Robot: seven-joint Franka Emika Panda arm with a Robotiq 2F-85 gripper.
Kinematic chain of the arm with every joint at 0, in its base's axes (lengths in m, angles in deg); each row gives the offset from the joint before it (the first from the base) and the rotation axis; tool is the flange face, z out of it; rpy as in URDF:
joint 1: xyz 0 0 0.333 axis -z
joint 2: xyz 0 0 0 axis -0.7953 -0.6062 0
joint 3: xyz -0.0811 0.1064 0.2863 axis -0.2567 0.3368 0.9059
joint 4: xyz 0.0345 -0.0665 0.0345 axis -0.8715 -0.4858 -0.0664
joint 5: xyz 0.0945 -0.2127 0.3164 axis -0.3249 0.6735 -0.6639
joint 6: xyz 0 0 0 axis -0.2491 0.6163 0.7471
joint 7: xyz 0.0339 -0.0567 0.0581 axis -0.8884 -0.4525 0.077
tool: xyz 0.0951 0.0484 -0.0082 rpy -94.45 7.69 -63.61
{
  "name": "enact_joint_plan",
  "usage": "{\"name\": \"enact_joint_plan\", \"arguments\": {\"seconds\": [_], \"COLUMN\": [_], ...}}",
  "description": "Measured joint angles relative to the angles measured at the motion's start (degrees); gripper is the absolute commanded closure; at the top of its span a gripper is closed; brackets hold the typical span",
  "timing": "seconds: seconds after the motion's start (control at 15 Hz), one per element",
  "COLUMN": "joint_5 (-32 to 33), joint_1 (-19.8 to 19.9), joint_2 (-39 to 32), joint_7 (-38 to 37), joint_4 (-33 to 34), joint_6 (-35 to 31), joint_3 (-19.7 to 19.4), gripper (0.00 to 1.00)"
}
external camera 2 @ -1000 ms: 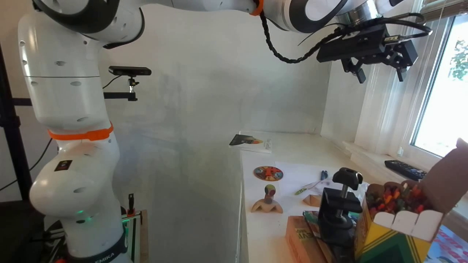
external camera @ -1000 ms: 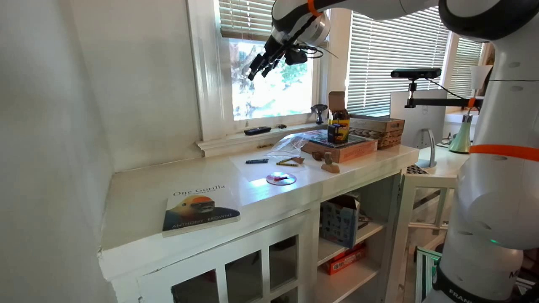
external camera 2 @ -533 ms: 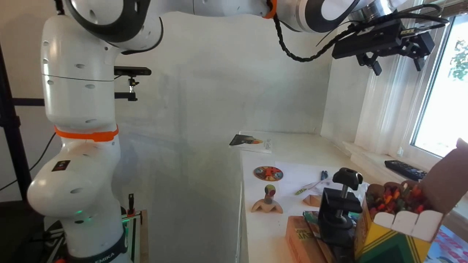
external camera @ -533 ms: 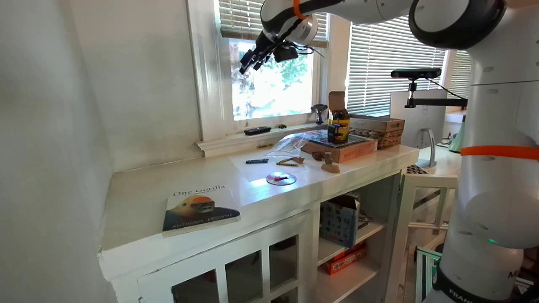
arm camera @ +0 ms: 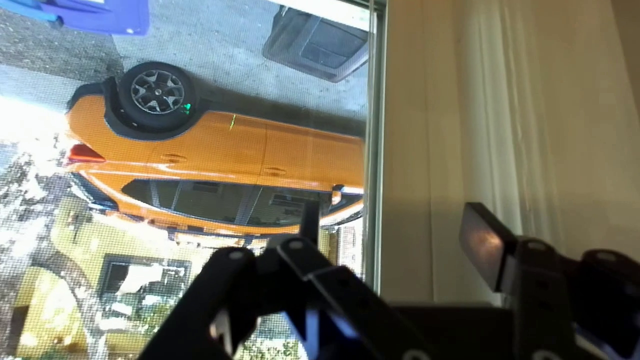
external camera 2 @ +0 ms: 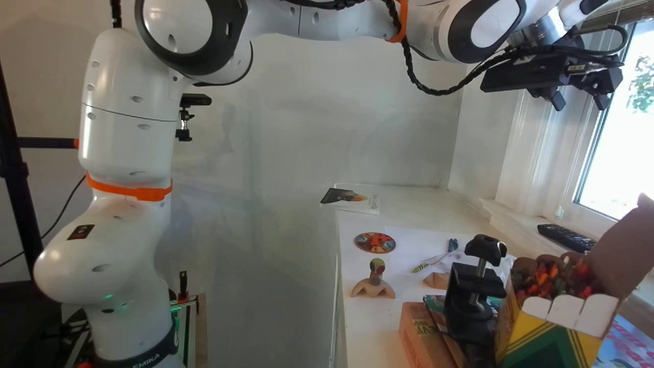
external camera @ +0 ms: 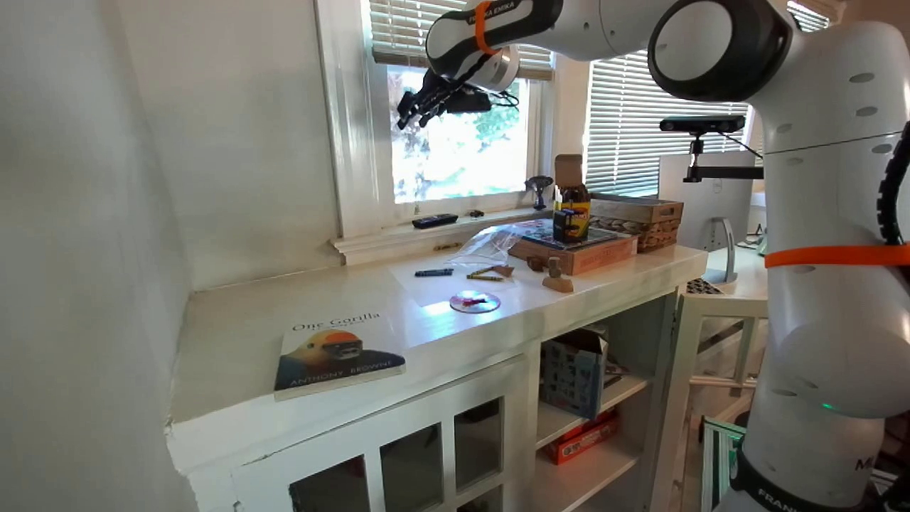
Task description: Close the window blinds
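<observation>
Two fingers (arm camera: 483,245) wide apart, the end effector (external camera 2: 580,102) hangs high by the worktop's (external camera: 234,327) rear edge, presumably for the blinds (external camera: 400,32).

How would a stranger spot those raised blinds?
In an exterior view, find the window with the remote on its sill. The raised blinds cross its upper part, partly behind the arm. Unlike the next window's blinds, which hang much lower, these leave glass bare beneath.

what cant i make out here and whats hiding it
Window blinds: in an exterior view, top cut off by the upper edge, part hidden by the arm.
Crayon box: in an exterior view, base cut off by the lower edge.
Cabinet panes: in an exterior view, darkness hides what's behind.
</observation>
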Motion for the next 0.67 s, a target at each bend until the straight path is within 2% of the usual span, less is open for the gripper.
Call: {"name": "enact_joint_plan", "arguments": {"seconds": [0.33, 0.4, 0.67], "joint_5": [0.5, 0.5, 0.9], "joint_1": [0.3, 0.3, 0.2], "joint_2": [-2.1, -2.4, -2.7], "joint_7": [-4.2, -4.7, -6.0], "joint_4": [1.9, 2.1, 2.8], "joint_6": [-2.7, -3.0, -3.2], "joint_3": [0.9, 0.9, 0.4], "gripper": [0.96, 1.0, 1.0]}}
